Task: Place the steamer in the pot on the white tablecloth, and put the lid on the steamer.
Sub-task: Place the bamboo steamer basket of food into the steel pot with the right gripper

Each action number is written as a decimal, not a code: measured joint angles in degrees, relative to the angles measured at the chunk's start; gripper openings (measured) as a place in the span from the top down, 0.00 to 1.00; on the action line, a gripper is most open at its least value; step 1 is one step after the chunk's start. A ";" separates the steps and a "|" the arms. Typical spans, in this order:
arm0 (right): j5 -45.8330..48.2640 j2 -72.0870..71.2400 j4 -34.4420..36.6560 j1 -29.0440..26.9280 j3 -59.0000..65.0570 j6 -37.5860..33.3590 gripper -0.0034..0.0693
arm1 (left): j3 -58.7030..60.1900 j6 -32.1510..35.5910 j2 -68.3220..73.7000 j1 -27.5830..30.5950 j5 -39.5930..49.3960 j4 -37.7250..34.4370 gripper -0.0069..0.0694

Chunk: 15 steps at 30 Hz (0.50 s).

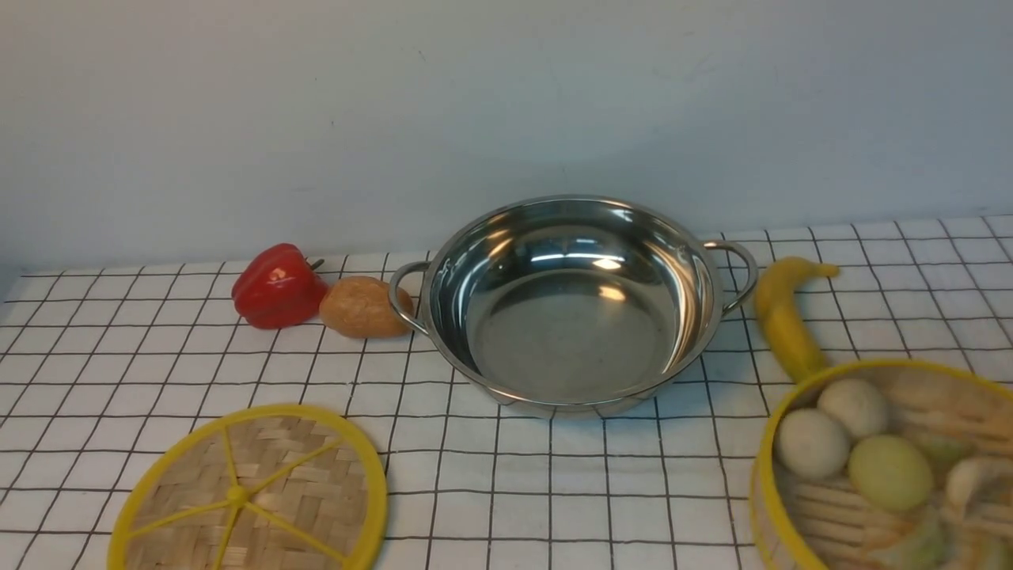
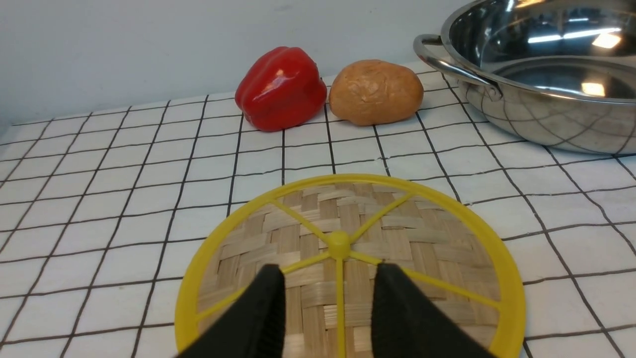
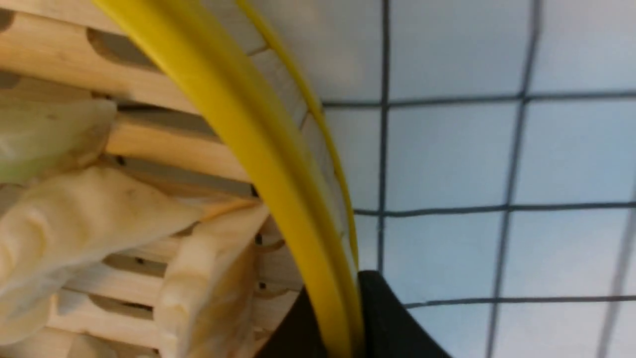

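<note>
The empty steel pot [image 1: 570, 301] stands mid-table on the white tablecloth [image 1: 554, 491]. Flat at the near left lies the lid [image 1: 249, 491], a woven disc with yellow spokes. My left gripper [image 2: 328, 268] hovers on the near side of the lid [image 2: 422, 233], pointing forward, open, with one spoke seen between the black fingers [image 2: 397, 308]. At the near right sits the steamer [image 1: 886, 467], holding white and green buns. In the right wrist view my right gripper [image 3: 343, 298] is shut on the steamer's yellow rim [image 3: 238, 124], one finger inside the wall and one outside. Neither gripper shows in the front view.
A red pepper [image 1: 277, 286] and a brown potato [image 1: 364, 307] lie just left of the pot's left handle. A banana [image 1: 783, 317] lies between the pot's right handle and the steamer. A pale wall closes off the back of the table.
</note>
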 joint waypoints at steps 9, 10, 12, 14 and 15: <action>11.69 0.07 4.94 5.83 -17.90 -3.60 0.87 | 0.00 0.00 0.00 0.00 0.00 0.00 0.59; 12.23 1.44 5.24 7.74 -20.70 -3.60 0.87 | 0.00 0.00 0.00 0.00 0.00 0.00 0.59; 12.69 5.09 5.30 11.15 -25.96 -3.45 0.87 | 0.00 0.00 0.00 0.00 0.00 0.00 0.59; 13.00 7.97 5.30 13.19 -29.49 -3.05 0.87 | 0.00 0.00 0.00 0.00 0.00 0.00 0.59; 13.08 11.94 5.30 15.46 -34.22 -2.63 0.87 | 0.00 0.00 0.00 0.00 0.00 0.00 0.59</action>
